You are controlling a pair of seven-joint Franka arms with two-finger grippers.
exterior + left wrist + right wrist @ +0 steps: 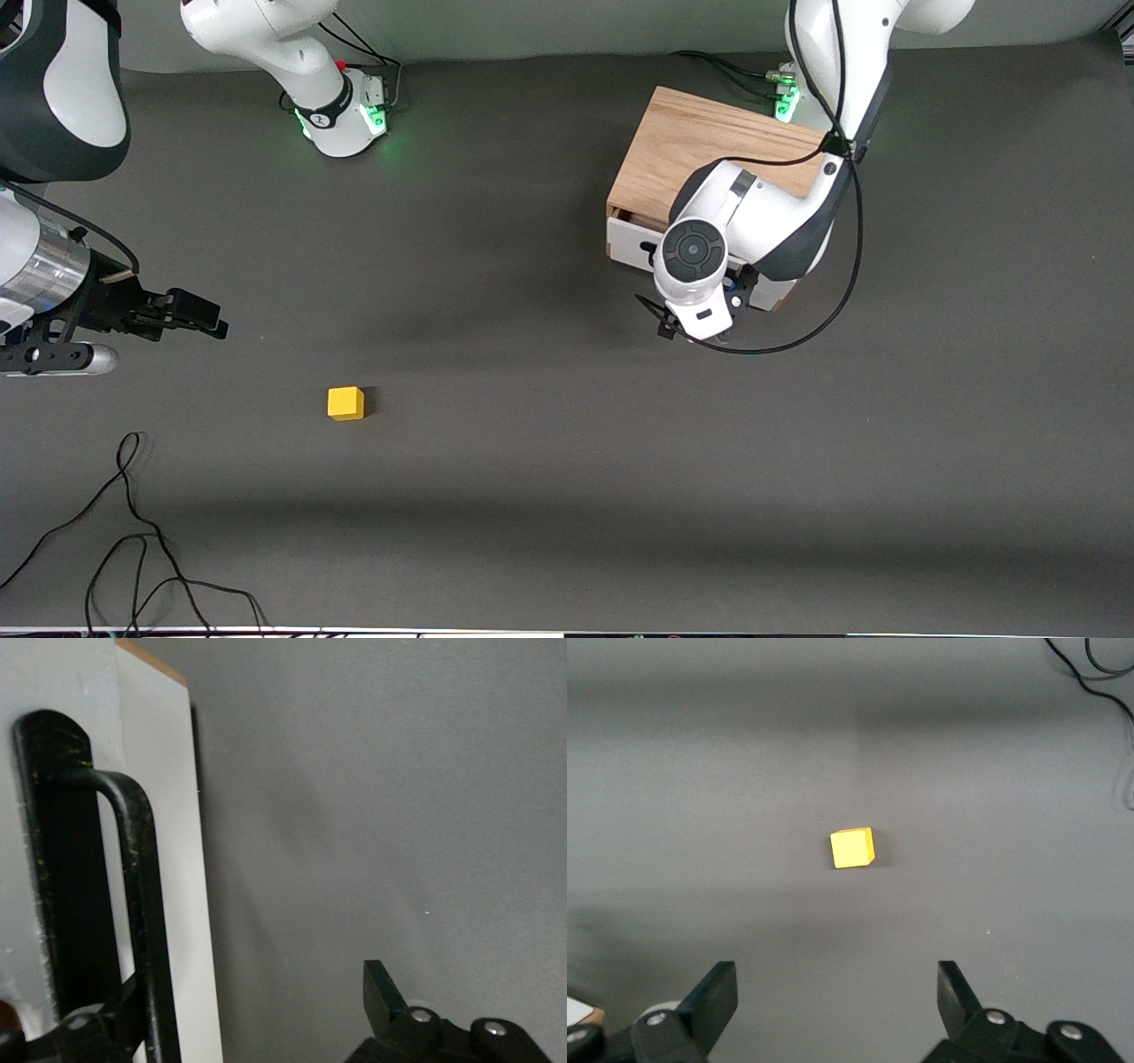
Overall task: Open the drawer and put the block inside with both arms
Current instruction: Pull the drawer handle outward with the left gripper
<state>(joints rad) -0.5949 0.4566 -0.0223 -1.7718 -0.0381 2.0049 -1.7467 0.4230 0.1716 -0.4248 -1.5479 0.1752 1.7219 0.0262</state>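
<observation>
Fingers of the right gripper (834, 1010) stood spread wide w/ nothing between them; those of the left gripper (257, 1019) were spread too, one finger (381, 997) clear in the open, the other down by the handle (133, 904), w/ the bar lying in the gap between them, no pinch visible. Front view: the cabinet (709, 159) sat toward the left arm's end of the table (567, 496), close to that arm's base, its drawer (633, 239) pulled out only a crack, white front facing the camera. The left arm bent down over the drawer front, hiding most of it; the left gripper (695, 330) was at the front, mostly hidden under the wrist. The block (345, 402) lay on the table toward the right arm's end, nearer the camera than the cabinet and well apart from it. The right gripper (190, 315) hung over bare table near the block, not touching it. Loose black cable (133, 532) lay at the table edge closest to the camera. Left wrist view: white drawer front (168, 859) upright, black bar handle mounted on it, grey table beside. Right wrist view: block (852, 848) sat alone on the table (992, 771), apart from the spread fingers (952, 988), w/ a bit of cable (1099, 673) at the edge.
</observation>
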